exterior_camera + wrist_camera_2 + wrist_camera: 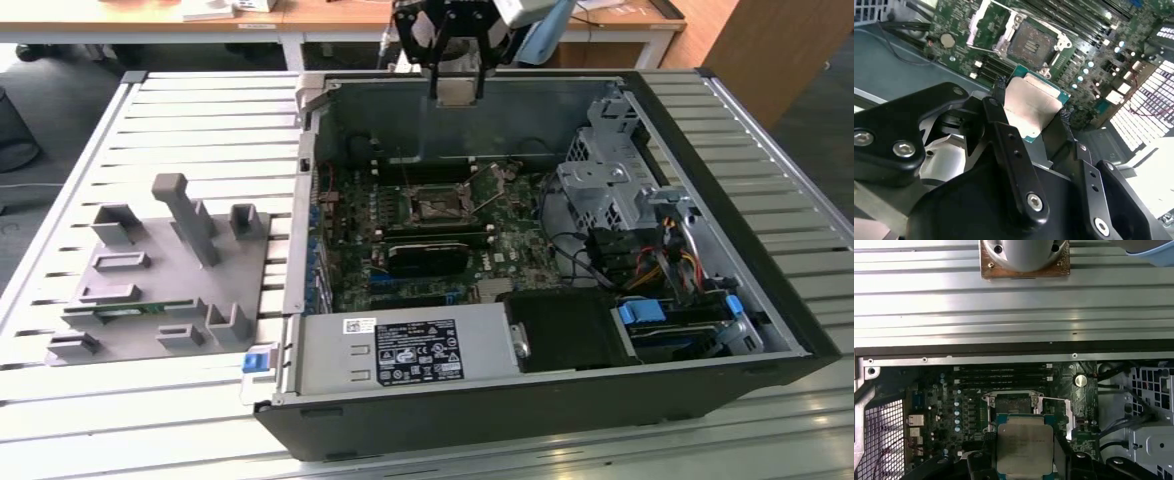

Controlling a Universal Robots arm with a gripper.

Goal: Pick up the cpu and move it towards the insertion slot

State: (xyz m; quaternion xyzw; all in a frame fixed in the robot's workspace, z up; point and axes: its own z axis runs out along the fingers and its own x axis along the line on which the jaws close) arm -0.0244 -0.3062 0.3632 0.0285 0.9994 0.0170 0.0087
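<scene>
My gripper (458, 85) hangs above the back wall of the open computer case (747, 250), shut on the cpu (458, 91). In both wrist views the cpu (1029, 107) (1024, 447) is a silvery-grey square with a green rim, clamped at two opposite edges by the black fingers (999, 92) (988, 437). The insertion slot (438, 208) is a dark square socket with a shiny metal frame on the motherboard, below the gripper and nearer the exterior camera. The slot (1032, 42) lies open with its frame lifted. In the first wrist view the cpu covers part of the slot (1011, 402).
A grey fixture plate (160, 270) with upright blocks and a green memory stick (127, 312) sits on the slatted table at the exterior view's left. Inside the case are a long black block (427, 255), a power supply (400, 352), a metal drive cage (607, 185) and cables.
</scene>
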